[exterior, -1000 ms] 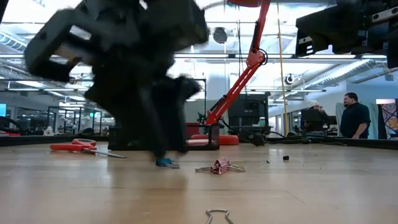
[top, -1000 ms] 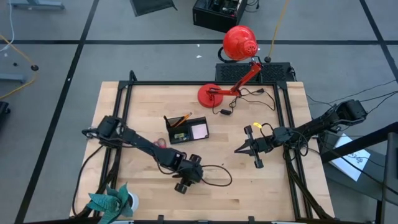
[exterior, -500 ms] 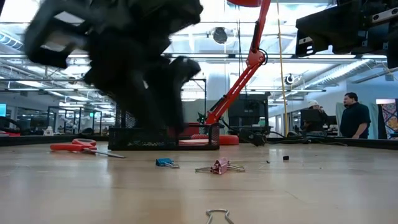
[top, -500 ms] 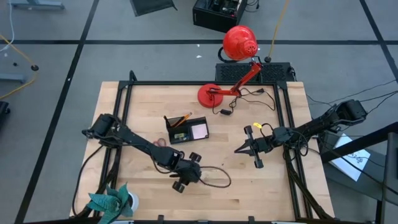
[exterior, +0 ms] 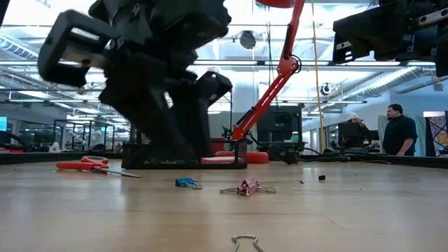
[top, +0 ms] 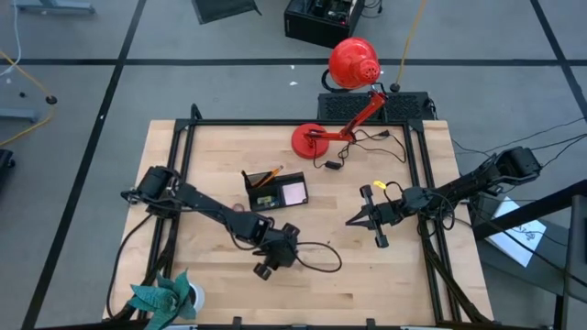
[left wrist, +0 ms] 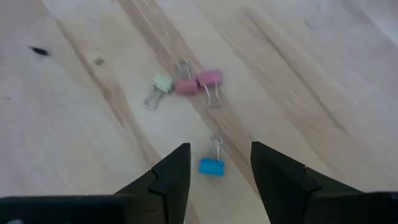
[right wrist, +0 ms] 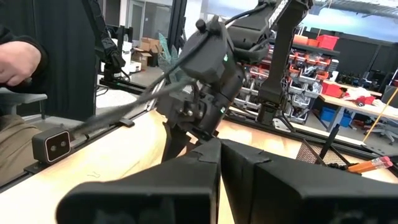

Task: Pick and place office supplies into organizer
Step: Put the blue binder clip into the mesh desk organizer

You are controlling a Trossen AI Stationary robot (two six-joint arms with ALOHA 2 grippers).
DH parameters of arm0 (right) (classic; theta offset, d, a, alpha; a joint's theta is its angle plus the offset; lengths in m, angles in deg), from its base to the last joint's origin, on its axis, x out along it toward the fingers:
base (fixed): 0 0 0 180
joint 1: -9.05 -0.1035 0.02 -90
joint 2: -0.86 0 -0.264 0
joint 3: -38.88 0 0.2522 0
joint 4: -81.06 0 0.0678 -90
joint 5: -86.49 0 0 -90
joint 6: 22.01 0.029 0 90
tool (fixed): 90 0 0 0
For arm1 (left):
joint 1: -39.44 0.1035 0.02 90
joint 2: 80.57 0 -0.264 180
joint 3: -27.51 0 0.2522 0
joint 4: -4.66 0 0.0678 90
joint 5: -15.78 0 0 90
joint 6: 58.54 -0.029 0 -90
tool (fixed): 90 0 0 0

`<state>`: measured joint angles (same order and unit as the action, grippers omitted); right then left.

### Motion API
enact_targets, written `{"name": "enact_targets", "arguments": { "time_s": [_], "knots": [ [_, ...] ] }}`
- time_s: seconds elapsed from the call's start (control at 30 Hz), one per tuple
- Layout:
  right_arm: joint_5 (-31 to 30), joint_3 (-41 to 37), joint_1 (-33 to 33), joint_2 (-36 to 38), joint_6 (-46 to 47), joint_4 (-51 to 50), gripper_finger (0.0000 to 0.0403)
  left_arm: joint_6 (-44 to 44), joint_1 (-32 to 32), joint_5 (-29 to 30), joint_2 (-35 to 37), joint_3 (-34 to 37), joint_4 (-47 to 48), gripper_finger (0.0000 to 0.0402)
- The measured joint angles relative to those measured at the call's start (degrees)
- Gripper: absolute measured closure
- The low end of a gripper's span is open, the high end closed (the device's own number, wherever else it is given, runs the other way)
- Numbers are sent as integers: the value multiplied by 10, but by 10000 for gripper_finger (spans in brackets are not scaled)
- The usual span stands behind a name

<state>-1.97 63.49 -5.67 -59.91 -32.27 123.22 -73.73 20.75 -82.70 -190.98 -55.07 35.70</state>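
Wooden tabletop [top: 220, 275] in a black frame, open workshop behind it, a person [exterior: 400, 130] standing far off at the back.

Organizer [top: 274, 191]: black mesh tray, mid-table, a bit toward the left arm's half. Pink notepad [top: 293, 193] sits in its compartment on the lamp side; orange pencil [top: 269, 174] and dark pens [top: 249, 179] stick out of the other end, tilted.

Loose supplies on the wood: red-handled scissors [exterior: 91, 165] lie flat beside the organizer, seen in the low view. Blue binder clip [left wrist: 211, 165] lies alone; near it a cluster of two pink clips [left wrist: 198, 83] and a pale green clip [left wrist: 160, 83], touching each other. One bare wire clip handle [exterior: 245, 242] lies at the near table edge in the low view.

Left gripper [left wrist: 217, 168]: hovering over the table in front of the organizer, jaws spread, nothing between them. The blue clip lies on the wood in line with the gap between the fingers [left wrist: 171, 174]; no contact visible.

Right gripper [top: 353, 220]: parked over the right half of the table, well apart from the organizer, pointing toward the left arm, fingers clenched together, holding nothing.

Red desk lamp [top: 353, 64] with its round base [top: 309, 140] stands at the far edge; teal plant in a white pot [top: 165, 298] at the near left corner.
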Motion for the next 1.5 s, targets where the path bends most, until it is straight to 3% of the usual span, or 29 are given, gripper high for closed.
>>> {"name": "enact_targets", "arguments": {
  "time_s": [0.73, 1.17, 1.3, 1.5],
  "knots": [
    [0, 0, 0, 0, 0, -1, 399, -44, 19, -9, -30, 22, -29, 229],
    [0, 0, 0, 0, -4, -5, 399, -23, 23, -20, -39, 22, -26, 230],
    [0, 0, 0, 0, -5, -5, 399, -2, 23, -19, -40, 22, -26, 252],
    [0, 0, 0, 0, 0, -5, 399, 10, 24, -15, -40, 22, -26, 322]
  ]
}}
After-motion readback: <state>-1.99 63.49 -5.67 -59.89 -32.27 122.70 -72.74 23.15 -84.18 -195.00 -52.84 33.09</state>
